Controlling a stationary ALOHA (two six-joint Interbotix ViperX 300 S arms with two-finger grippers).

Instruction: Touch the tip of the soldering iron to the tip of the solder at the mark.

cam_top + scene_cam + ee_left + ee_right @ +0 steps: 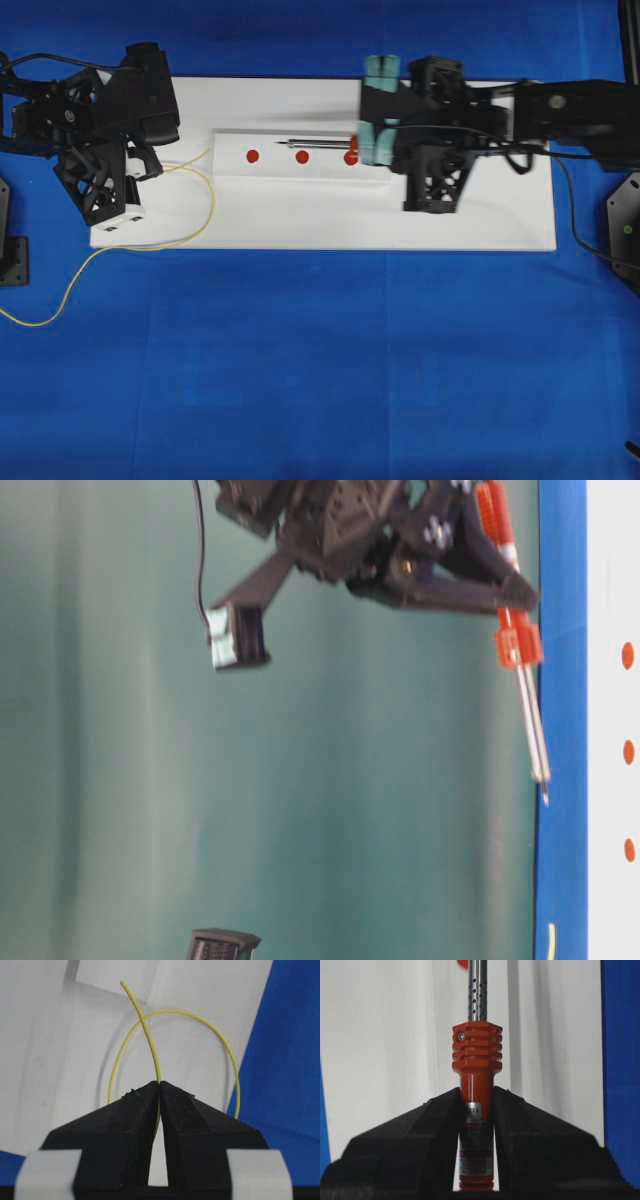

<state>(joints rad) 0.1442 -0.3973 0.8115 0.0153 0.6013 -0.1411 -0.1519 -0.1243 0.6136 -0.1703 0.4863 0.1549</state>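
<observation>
Soldering iron (322, 143) and solder (195, 200) are each seen pinched in a claw. In the overhead view, the iron is held by the right gripper (372, 140) at its handle, with the silver shaft laid level toward the left above the raised white strip (230, 160), between the middle and right of three red marks (302, 157). The right arm is stretched in from the right edge over the white board (480, 220). The left gripper (150, 165) is placed at the board's left end, and the yellow wire is looped beside it and trailed off onto the blue cloth (320, 380).

In the table-level view, the iron (520, 670) is shown gripped by the red handle, its dark tip clear of the board.

In the left wrist view, the left gripper (159, 1085) is pressed together on the solder (145, 1030); the free end is curved up and forward, and a loop is lying on the board behind.

In the right wrist view, the right gripper (476, 1095) is clamped on the handle just below the ribbed red collar (476, 1047).
</observation>
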